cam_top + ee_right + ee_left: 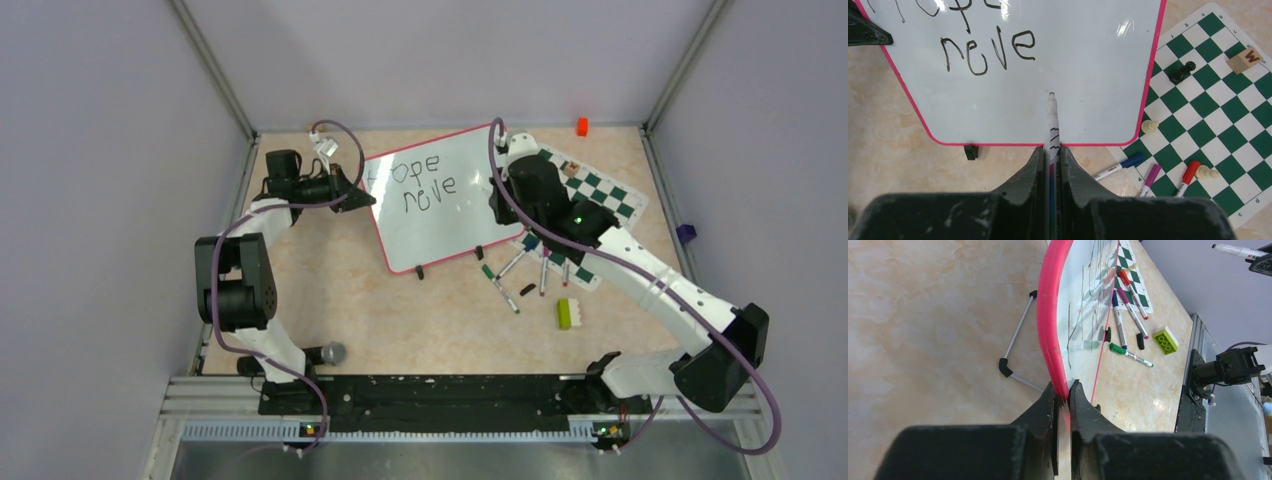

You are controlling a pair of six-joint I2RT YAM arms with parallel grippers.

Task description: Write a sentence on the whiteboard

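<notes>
The whiteboard [445, 205] with a pink rim lies tilted in the middle of the table, and also shows in the right wrist view [1088, 65]. Dark lettering [425, 178] on it reads "Hope" over "neve" [988, 50]. My left gripper [352, 192] is shut on the board's left rim [1050, 330]. My right gripper [503, 190] is at the board's right edge, shut on a white uncapped marker [1052, 120]. The marker's tip hangs over bare board, below and right of "neve"; I cannot tell whether it touches.
A green-and-white chess mat [600, 195] lies right of the board with chess pieces and a wooden block [1244, 59]. Several capped markers [520, 270] and a black cap lie below the board. A lime brick [566, 313], an orange block [582, 126] and a microphone [330, 352] are nearby.
</notes>
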